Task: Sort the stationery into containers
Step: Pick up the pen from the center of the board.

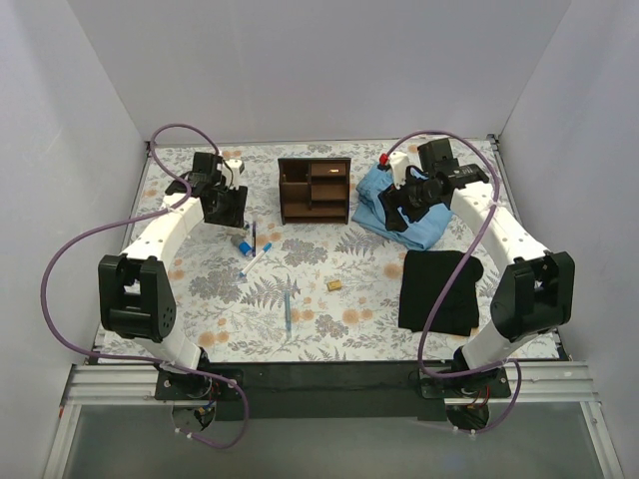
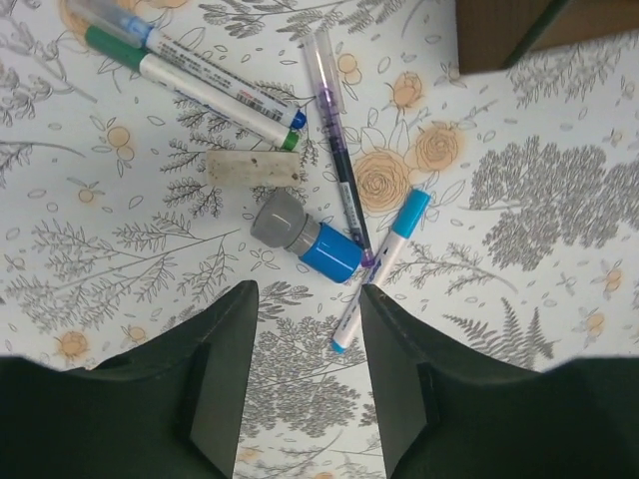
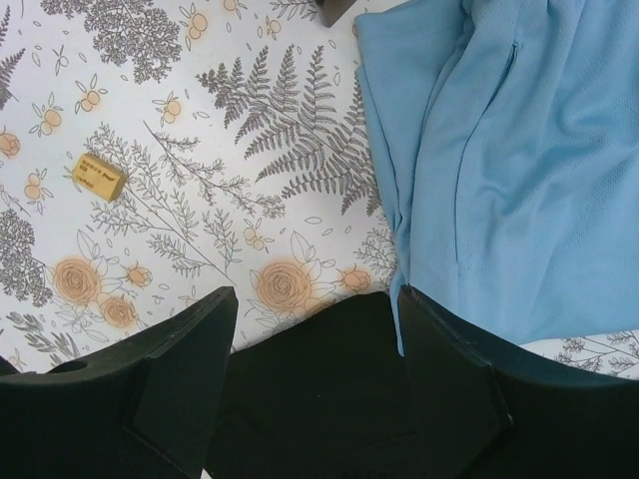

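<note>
Hovering over the stationery cluster (image 1: 250, 242), the left gripper (image 2: 305, 299) has its fingers apart and holds nothing. In the left wrist view the cylinder (image 2: 305, 238) lies on its side just beyond the finger gap, toward 12 o'clock. A blue-capped pen (image 2: 384, 269) touches it at 3 o'clock, a purple pen (image 2: 337, 150) runs off toward 12, an eraser (image 2: 255, 167) sits at 11, and two markers (image 2: 200, 75) lie farther out at 10. In the top view the organizer (image 1: 314, 188) stands at 2 o'clock from the cluster. The tan block (image 1: 335, 284) lies well apart at 4 o'clock and a lone pen (image 1: 288, 309) at 5. The right gripper (image 3: 318, 299), fingers likewise apart and empty, hangs beside the blue cloth (image 3: 499, 170), with the black cloth (image 3: 319, 399) at 6 o'clock. The step in hand appears to be the approach for a pick from the cluster, most likely the cylinder. The next move calls for turning the wrist so the fingers close across the cylinder's slanted axis, then descending without catching the two pens that crowd its blue end.
</note>
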`<state>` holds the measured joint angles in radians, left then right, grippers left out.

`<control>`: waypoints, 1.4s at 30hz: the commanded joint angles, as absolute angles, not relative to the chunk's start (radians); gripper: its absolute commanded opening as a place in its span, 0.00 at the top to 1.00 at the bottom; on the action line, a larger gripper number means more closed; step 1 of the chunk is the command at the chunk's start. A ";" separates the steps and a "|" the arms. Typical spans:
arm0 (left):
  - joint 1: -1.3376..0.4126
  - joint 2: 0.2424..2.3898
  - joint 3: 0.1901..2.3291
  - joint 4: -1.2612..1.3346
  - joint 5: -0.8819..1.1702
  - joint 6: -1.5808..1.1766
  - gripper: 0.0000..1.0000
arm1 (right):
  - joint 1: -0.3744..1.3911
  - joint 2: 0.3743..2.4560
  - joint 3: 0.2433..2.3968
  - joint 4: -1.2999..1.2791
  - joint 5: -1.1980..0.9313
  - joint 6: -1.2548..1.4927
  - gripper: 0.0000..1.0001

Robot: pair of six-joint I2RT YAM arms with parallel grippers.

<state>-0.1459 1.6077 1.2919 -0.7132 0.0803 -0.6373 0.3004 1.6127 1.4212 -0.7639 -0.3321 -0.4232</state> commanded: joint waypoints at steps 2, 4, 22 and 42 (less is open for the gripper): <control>-0.147 1.563 1.270 -0.735 0.150 -0.358 0.49 | 0.291 1.566 1.411 -0.752 -0.360 -0.431 0.26; -0.147 1.560 1.255 -0.733 0.149 -0.237 0.44 | 0.291 1.575 1.423 -0.753 -0.365 -0.434 0.26; -0.140 1.618 1.368 -0.789 0.440 0.630 0.30 | 0.290 1.586 1.428 -0.749 -0.377 -0.439 0.27; -0.055 2.190 2.097 -1.224 0.265 -0.563 0.52 | 0.290 1.640 1.466 -0.745 -0.380 -0.436 0.27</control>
<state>-0.0731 2.2913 2.1151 -1.2091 0.3126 -0.3286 0.2943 1.6272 1.4174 -0.7597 -0.3546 -0.4267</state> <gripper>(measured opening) 0.502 0.733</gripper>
